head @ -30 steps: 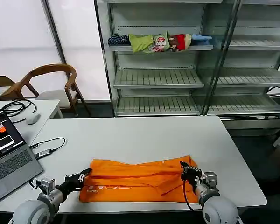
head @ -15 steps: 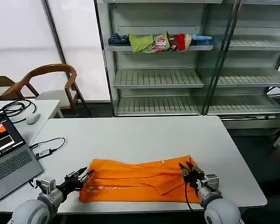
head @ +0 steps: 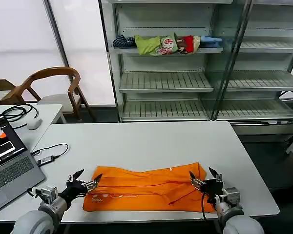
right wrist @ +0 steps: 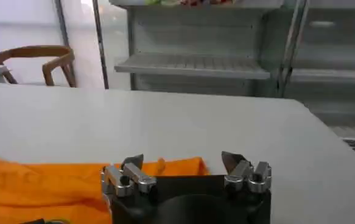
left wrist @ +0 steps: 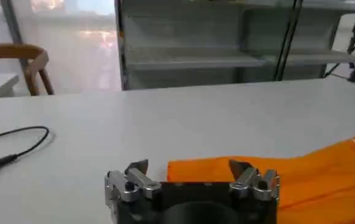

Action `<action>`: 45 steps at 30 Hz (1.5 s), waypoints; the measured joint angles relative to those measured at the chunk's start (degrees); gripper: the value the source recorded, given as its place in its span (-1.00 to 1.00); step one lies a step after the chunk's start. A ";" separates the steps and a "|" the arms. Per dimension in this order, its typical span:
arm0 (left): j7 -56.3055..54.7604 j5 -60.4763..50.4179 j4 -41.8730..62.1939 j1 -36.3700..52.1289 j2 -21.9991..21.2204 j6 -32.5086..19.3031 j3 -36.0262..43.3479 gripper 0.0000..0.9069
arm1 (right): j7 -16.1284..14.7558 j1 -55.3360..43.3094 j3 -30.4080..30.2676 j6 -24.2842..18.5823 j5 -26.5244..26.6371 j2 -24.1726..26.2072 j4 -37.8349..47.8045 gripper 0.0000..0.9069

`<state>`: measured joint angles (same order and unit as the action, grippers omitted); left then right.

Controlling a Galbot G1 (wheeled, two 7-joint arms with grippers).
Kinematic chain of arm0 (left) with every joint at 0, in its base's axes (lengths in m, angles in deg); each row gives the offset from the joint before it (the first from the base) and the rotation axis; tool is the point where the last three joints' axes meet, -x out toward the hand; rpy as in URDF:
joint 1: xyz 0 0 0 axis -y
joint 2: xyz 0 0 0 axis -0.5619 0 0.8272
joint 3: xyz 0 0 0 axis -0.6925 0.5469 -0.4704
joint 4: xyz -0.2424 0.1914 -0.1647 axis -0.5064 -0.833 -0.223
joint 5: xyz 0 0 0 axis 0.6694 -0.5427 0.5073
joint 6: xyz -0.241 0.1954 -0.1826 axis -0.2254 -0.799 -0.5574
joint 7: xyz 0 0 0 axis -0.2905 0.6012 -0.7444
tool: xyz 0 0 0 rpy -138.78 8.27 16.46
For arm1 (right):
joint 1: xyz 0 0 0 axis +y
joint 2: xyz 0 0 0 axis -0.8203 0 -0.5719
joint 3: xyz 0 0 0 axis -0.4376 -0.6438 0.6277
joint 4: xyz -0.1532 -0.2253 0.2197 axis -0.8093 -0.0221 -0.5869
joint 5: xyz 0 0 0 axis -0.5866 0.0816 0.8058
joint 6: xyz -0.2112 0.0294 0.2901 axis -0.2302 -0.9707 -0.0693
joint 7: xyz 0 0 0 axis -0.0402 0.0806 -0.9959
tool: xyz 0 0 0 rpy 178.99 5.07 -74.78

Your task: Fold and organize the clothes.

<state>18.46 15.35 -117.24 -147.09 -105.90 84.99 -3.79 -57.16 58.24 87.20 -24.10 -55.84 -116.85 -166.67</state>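
**A:** Start at the near edge. What are your claws doing?

**B:** Your left claw [head: 86, 178] sits low over the table [head: 136, 141] at the left end of the orange T-shirt [head: 146, 191], fingers spread apart and clamped on nothing. One fingertip is at the cloth's edge; I cannot tell if it touches. Your right claw [head: 205, 178] is at the shirt's right end, fingers also apart — empty.

**A:** And the shirt itself?

**B:** It lies folded into a long band along the table's front edge, between your two claws, with pale lettering near its left hem.

**A:** Farther out?

**B:** A laptop [head: 7, 163] and a cable [head: 51, 153] to your left, then a wooden chair [head: 51, 83]. Beyond the table — shelves [head: 163, 83], with a multicoloured heap of garments [head: 166, 44] on an upper one.
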 measured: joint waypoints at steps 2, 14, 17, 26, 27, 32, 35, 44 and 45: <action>-1.66 0.04 -0.70 -0.63 -0.30 -0.78 0.66 1.00 | -0.58 1.18 1.08 -0.66 -0.51 -0.03 -0.57 1.00; -13.92 1.09 -0.71 0.41 -1.90 -3.24 6.75 1.00 | -2.15 5.79 5.04 -2.96 -2.50 -0.42 -2.55 1.00; -16.57 0.87 -0.19 1.27 -2.05 -3.79 8.47 1.00 | -2.39 6.42 5.42 -3.28 -2.91 -0.55 -2.80 1.00; -22.69 -0.09 -0.46 2.18 -2.13 -4.44 12.42 1.00 | -2.82 7.36 6.13 -3.78 -3.65 -0.97 -3.09 1.00; -23.22 -0.06 -0.55 2.17 -2.09 -4.36 12.77 1.00 | -2.86 7.39 6.16 -3.82 -3.70 -1.01 -3.09 1.00; -25.71 -0.10 -0.30 2.79 -2.13 -4.14 13.89 1.00 | -3.01 7.90 6.18 -4.04 -4.18 -1.27 -3.18 1.00; -27.10 0.08 0.04 3.37 -1.93 -3.90 14.14 1.00 | -3.08 8.18 6.22 -4.25 -4.40 -1.33 -3.18 1.00; -28.86 0.14 0.62 3.44 -1.99 -2.87 15.13 1.00 | -3.20 8.39 6.24 -4.40 -4.64 -1.38 -3.26 1.00; -28.95 0.14 0.57 3.42 -1.96 -2.70 15.19 1.00 | -3.23 8.42 6.24 -4.41 -4.66 -1.38 -3.26 1.00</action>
<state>-10.49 15.49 -116.67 -143.68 -107.86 82.28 11.40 -60.38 66.66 93.44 -28.51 -60.50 -118.23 -169.93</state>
